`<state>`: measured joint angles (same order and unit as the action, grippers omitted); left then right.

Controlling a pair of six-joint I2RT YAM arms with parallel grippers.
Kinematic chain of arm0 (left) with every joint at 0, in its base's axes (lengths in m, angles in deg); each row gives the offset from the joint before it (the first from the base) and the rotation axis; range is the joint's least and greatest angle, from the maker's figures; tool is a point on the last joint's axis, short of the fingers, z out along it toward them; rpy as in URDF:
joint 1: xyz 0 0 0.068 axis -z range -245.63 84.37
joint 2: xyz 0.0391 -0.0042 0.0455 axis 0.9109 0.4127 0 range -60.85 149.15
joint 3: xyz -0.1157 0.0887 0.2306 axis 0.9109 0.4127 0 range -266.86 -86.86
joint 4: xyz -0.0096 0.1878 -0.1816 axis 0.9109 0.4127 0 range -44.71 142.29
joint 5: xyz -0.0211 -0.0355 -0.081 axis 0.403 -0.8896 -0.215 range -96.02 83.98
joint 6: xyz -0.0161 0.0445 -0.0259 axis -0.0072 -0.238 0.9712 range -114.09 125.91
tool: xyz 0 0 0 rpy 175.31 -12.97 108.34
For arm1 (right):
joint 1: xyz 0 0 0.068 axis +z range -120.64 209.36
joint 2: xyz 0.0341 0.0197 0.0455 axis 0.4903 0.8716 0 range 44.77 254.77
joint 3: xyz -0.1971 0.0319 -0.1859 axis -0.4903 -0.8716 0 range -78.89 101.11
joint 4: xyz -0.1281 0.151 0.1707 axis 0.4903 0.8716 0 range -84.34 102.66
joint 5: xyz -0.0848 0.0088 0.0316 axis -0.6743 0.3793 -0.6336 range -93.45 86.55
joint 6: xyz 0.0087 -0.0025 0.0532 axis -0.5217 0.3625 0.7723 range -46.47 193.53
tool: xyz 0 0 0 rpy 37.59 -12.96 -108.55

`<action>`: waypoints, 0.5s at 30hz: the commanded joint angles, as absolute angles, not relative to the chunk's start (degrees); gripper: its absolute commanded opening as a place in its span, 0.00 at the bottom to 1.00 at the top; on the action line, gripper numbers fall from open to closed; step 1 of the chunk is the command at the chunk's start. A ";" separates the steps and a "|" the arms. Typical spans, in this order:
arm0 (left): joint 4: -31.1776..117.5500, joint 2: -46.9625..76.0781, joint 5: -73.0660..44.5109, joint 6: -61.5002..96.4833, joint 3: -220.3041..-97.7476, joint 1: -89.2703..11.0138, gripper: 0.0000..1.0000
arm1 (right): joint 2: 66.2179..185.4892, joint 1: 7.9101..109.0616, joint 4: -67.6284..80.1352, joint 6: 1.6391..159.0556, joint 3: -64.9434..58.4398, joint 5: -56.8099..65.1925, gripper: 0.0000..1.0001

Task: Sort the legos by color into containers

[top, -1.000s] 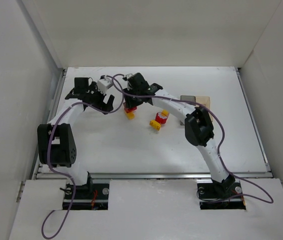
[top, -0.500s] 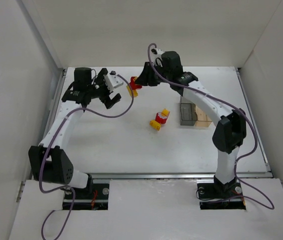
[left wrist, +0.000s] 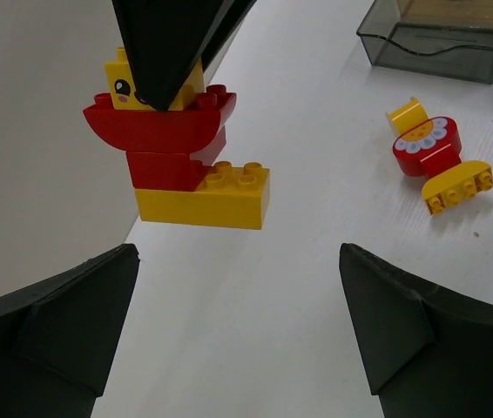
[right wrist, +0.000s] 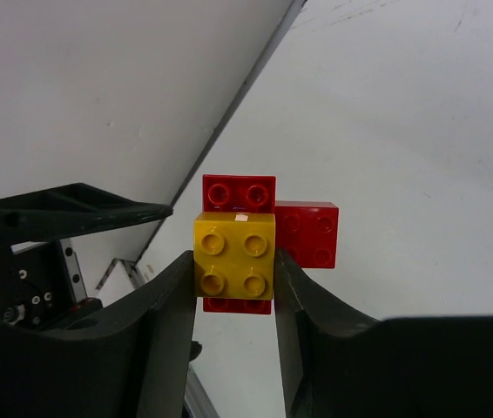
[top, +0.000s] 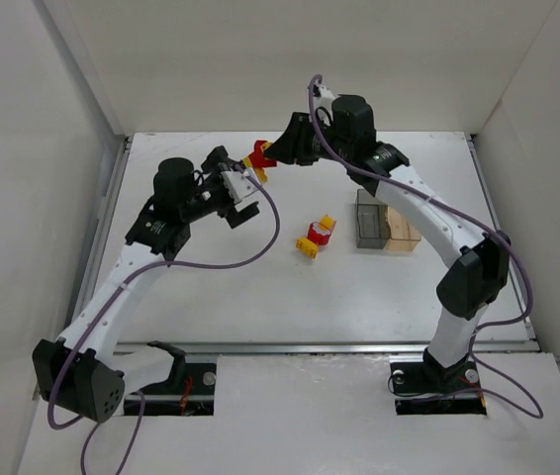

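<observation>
My right gripper (top: 263, 158) is shut on the yellow top brick of a stack of red and yellow legos (top: 256, 159) and holds it in the air at the back of the table. In the right wrist view the yellow brick (right wrist: 233, 257) sits between my fingers, with red bricks (right wrist: 307, 232) behind it. My left gripper (top: 241, 197) is open and empty, just in front of and below the stack (left wrist: 181, 165). A second red and yellow lego cluster (top: 316, 237) lies mid-table (left wrist: 434, 158). The dark grey container (top: 370, 220) and the tan clear one (top: 403, 229) stand joined to its right.
White walls enclose the table on the left, back and right. The held stack hangs near the back wall. The dark grey container (left wrist: 442, 39) shows at the top right of the left wrist view. A left finger (right wrist: 72, 213) shows in the right wrist view.
My right gripper has lifted the lego stack off the table and carried it up and toward the back. My left arm has swung right, bringing its open gripper beside the stack.
</observation>
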<state>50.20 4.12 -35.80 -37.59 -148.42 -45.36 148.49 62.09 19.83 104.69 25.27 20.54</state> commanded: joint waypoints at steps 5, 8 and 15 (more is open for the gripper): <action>46.43 6.04 -30.80 -33.29 -149.79 -44.18 0.99 | 144.35 64.60 16.20 105.44 23.33 18.52 0.00; 46.43 6.04 -30.01 -34.51 -149.79 -44.18 0.99 | 143.74 65.13 16.20 105.44 22.19 17.91 0.00; 46.43 7.88 -30.54 -34.52 -149.79 -43.66 0.99 | 143.21 66.18 16.20 105.44 21.57 17.91 0.00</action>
